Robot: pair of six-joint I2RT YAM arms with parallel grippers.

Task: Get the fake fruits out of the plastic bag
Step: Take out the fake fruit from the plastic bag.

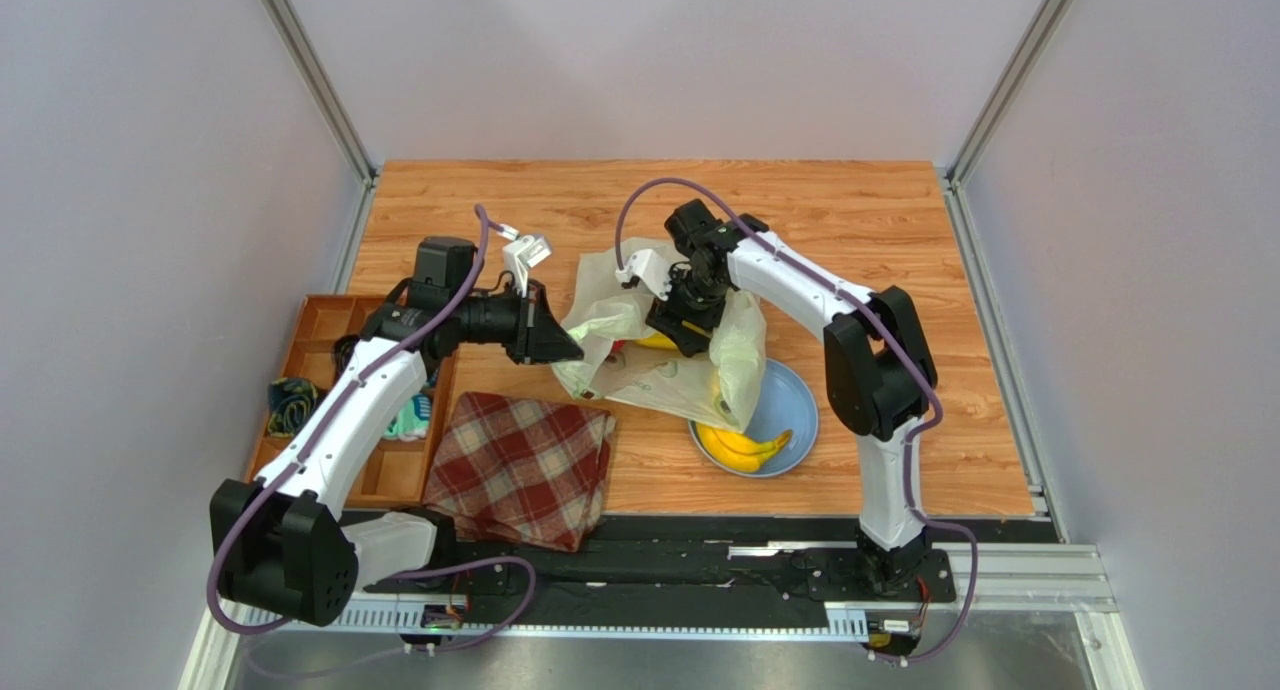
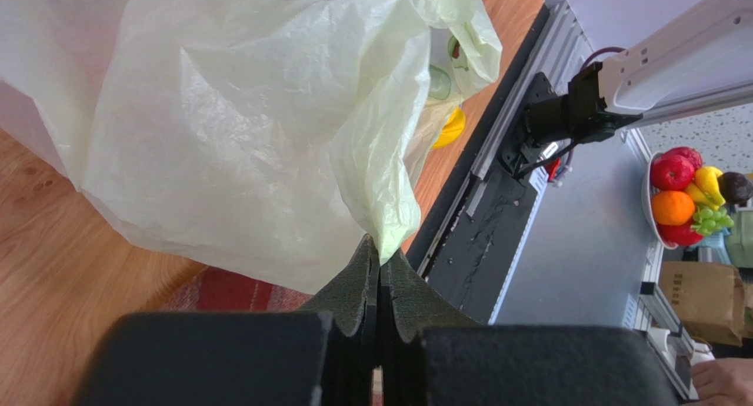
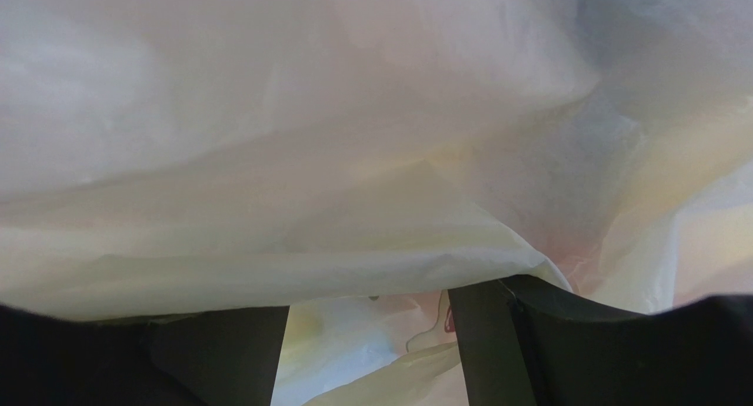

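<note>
The plastic bag (image 1: 661,363) lies crumpled at the table's middle, its right end draped over the blue plate (image 1: 796,405). A yellow banana bunch (image 1: 747,449) lies on that plate. My left gripper (image 1: 559,339) is shut on a fold of the bag's left edge; in the left wrist view the jaws (image 2: 380,258) pinch the film of the bag (image 2: 247,115). My right gripper (image 1: 684,318) is down in the bag's opening. In the right wrist view its fingers (image 3: 495,335) stand apart with only bag film (image 3: 353,159) around them. A yellowish shape (image 1: 654,341) shows by that gripper. A red fruit shows in part to its left.
A red plaid cloth (image 1: 519,468) lies at the front left of the bag. A wooden compartment tray (image 1: 349,363) with small items stands at the left edge. A black rail (image 1: 721,548) runs along the near edge. A fruit bowl (image 2: 694,194) stands off the table.
</note>
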